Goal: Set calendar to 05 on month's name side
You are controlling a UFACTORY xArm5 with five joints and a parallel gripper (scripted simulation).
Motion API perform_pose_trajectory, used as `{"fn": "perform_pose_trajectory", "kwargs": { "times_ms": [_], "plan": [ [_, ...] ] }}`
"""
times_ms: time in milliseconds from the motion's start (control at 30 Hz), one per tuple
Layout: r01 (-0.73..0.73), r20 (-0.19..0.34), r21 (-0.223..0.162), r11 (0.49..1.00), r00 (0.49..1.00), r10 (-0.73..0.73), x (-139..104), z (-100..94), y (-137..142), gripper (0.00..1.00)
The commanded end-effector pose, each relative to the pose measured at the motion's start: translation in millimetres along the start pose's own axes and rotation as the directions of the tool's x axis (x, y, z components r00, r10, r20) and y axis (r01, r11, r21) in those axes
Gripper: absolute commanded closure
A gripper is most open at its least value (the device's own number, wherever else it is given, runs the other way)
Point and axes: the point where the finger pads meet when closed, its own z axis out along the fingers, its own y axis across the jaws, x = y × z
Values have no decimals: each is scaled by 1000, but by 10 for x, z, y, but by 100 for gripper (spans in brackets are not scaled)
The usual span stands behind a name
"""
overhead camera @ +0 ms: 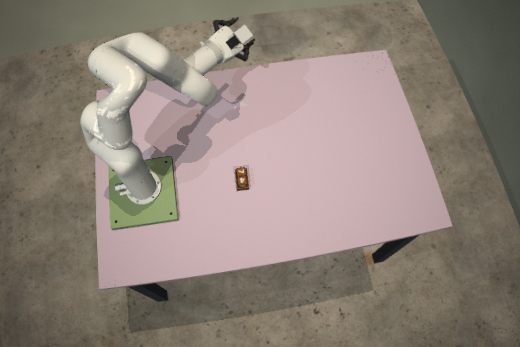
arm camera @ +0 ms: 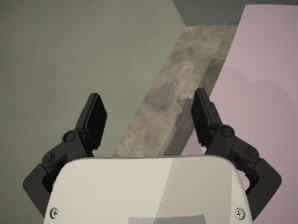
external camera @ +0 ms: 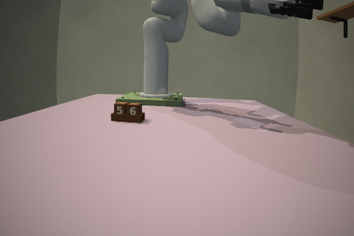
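Two cubes (external camera: 126,110), digits 5, 6

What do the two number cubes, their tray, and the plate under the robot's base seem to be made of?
The cubes look like brown wood with a matte finish and pale painted digits; no grain shows, so plastic is possible. The tray is a darker brown, probably stained wood. The plate is flat green with small dark bolt heads at its corners, which suggests painted metal.
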Motion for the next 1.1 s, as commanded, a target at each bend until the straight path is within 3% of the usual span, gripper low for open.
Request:
{"fn": "perform_pose_trajectory", "kwargs": {
  "times_ms": [0, 667, 767, 867, 1000, 1067],
  "plan": [
    [0, -3, 2, 1000, 1000, 0, 15, 0, -9, 0],
    [-11, 3, -10, 1000, 1000, 11, 21, 4, 35, 0],
    [-50, 26, -54, 997, 998, 51, 40, 13, 199, 0],
    [-127, 60, -145, 981, 989, 137, 70, 3, 523, 0],
    [-197, 79, -231, 953, 972, 221, 89, -38, 823, 0],
    [-199, 79, -233, 952, 972, 222, 89, -39, 828, 0]
  ]
}}
